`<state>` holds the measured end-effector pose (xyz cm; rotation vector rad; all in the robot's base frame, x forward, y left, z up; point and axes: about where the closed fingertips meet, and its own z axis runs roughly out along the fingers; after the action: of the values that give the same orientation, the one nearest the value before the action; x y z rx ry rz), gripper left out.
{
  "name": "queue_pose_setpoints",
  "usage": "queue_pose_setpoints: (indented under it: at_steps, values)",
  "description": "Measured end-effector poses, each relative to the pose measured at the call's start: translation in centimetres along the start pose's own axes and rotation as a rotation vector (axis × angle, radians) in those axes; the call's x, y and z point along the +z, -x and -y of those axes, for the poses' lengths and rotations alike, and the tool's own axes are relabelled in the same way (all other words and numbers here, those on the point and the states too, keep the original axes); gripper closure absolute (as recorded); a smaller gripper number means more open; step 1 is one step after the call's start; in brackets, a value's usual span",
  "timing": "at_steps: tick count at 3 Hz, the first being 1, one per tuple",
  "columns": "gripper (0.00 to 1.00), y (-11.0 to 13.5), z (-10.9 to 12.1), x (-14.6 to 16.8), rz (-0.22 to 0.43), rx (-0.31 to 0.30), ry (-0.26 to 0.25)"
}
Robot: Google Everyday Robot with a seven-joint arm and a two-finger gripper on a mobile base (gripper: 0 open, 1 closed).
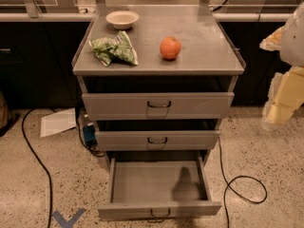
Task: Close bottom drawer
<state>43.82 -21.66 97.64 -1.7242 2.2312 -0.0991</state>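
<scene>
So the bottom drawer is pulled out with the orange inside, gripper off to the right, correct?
No: the camera view shows the orange on the cabinet top. The bottom drawer is pulled out and the gripper is off to the right.

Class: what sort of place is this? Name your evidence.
Probably a lab or workshop: metal cabinet, bottom drawer open; loose cables on the floor; robot claw at the right edge.

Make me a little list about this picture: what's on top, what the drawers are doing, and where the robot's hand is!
on cabinet top: bowl, green bag, orange
top drawer: mostly in
middle drawer: mostly in
bottom drawer: pulled far out, empty
gripper: far right, away from the drawers
floor: cables, sheet of paper
</scene>
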Motion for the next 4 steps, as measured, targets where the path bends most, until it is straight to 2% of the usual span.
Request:
queue_pose_setpoints:
  at_steps: [2,3,4]
  values:
    - [0.00,-0.8,-0.7,0.7,0.010,-0.021,-0.021]
    - [0.00,-2.2,-2.9,3.7,0.033,-0.051,-0.023]
    - [0.00,-4.2,-5.7,9.7,0.062,-0.066,0.005]
